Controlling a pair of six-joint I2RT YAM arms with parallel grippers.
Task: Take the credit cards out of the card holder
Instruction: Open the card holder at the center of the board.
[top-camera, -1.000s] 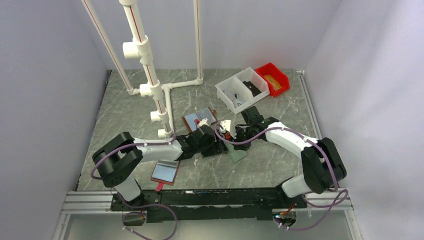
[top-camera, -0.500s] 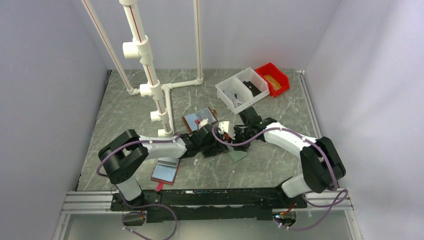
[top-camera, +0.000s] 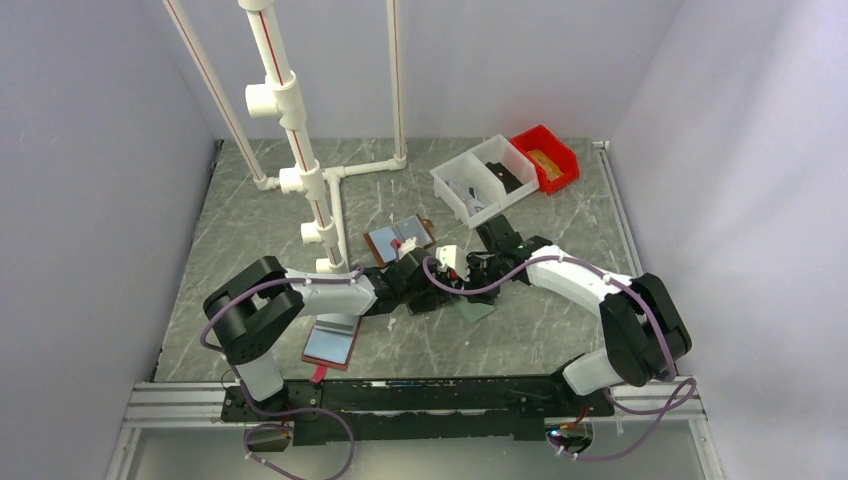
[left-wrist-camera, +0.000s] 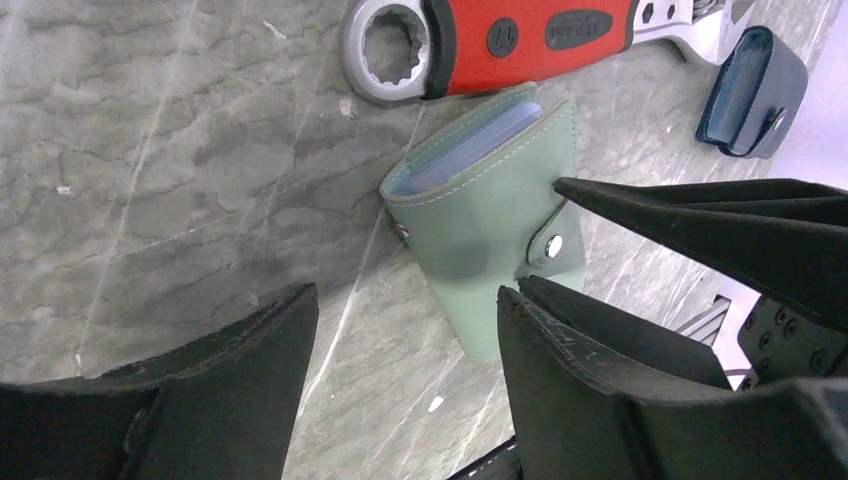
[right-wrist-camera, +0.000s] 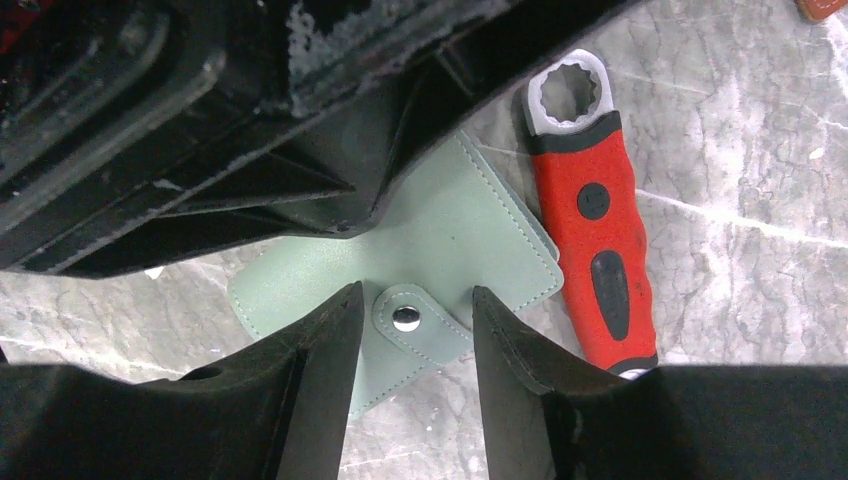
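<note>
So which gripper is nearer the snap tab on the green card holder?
Right. The right gripper has its fingers either side of the tab. The left gripper hovers open by the holder, short of the tab.

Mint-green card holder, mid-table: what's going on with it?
Both arms are at the mint-green card holder, which lies folded shut on the table beside a red-handled wrench. The right gripper is open, its fingers straddling the snap tab without clamping it. The left gripper, also open, sits low on the holder's other side and holds nothing. No cards are out yet; only their edges show inside the holder.
</note>
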